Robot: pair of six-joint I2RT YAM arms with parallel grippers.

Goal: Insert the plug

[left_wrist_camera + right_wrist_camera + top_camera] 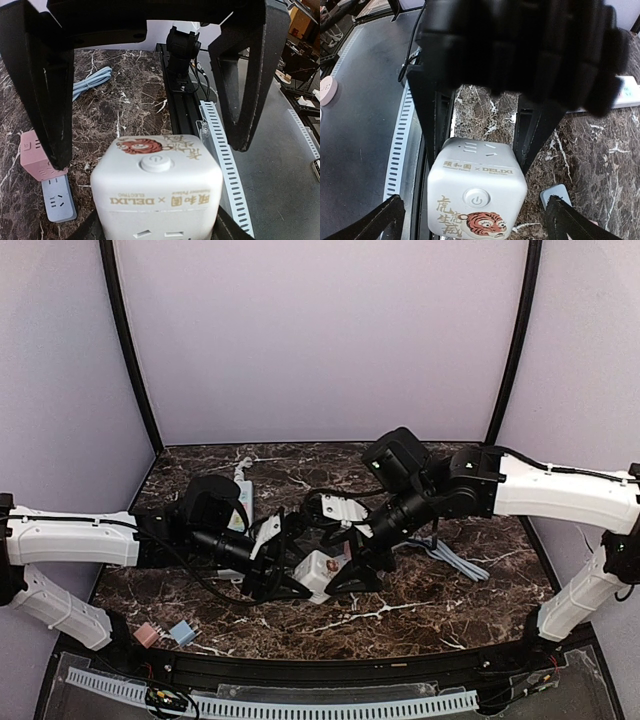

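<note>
Your left gripper (155, 222) is clamped on the white cube socket (156, 185) around the middle of the surface (430, 610). Right gripper (475, 199) is spread wide either side of it, not touching.

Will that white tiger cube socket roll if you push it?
Probably not: the white plastic cube socket with a tiger picture has flat faces, so it would likely slide. Its glossy shell looks stiff, maybe slippery.
</note>
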